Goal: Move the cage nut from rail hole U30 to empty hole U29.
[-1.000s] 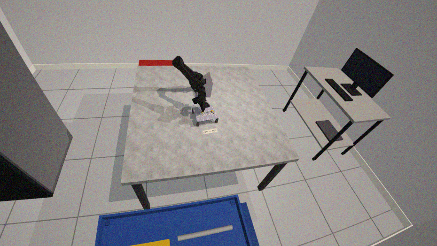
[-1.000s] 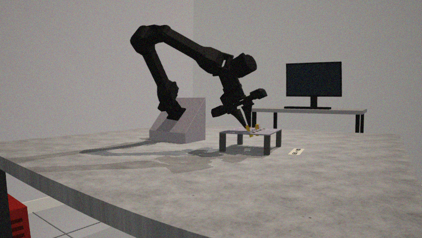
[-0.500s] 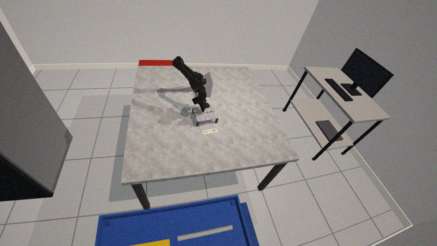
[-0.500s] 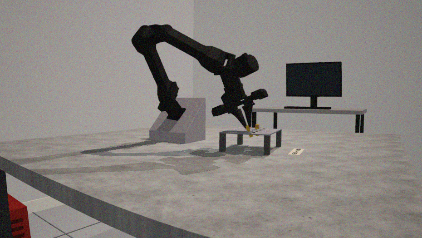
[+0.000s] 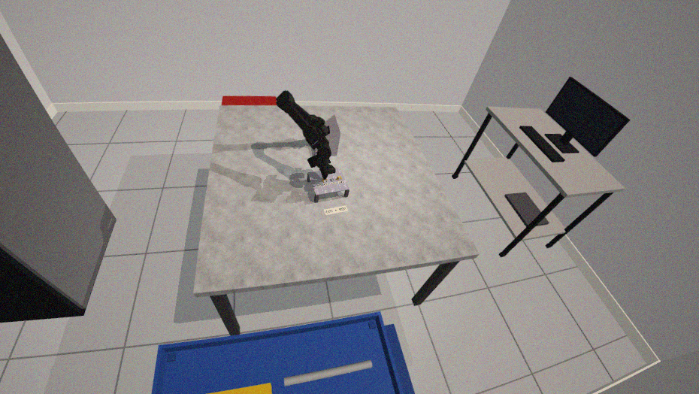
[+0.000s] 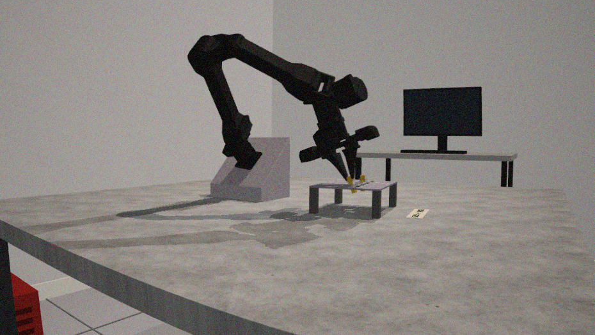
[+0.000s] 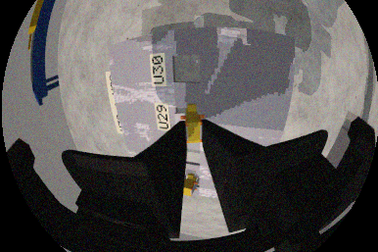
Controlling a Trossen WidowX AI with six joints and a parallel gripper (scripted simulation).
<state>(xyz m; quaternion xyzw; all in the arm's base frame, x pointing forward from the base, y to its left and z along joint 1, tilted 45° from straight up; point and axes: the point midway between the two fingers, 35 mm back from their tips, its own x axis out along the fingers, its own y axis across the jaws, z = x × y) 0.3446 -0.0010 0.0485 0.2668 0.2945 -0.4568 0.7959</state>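
My gripper (image 5: 325, 178) (image 6: 350, 178) (image 7: 193, 126) is shut on a yellow cage nut (image 6: 349, 181) (image 7: 194, 133) at hole U29 of the rail plate (image 5: 329, 189) (image 6: 324, 186) (image 7: 264, 110). In the exterior view the nut leans slightly, and a yellow part shows below the plate. An edge of hole U29 shows beside the nut in the wrist view; the nut and fingers cover the rest. Hole U30 (image 7: 186, 69) is empty. The other nut (image 5: 338, 178) (image 6: 362, 178) (image 7: 190, 184) sits in the plate on the far side of U29. I cannot tell how the spring wings stand.
The plate stands on short dark legs (image 6: 375, 204) on the stone-patterned table (image 5: 278, 234) (image 6: 395, 270). A small printed card (image 5: 335, 210) (image 6: 417, 213) lies in front of the plate. The arm's wedge-shaped base (image 6: 274, 173) stands behind it.
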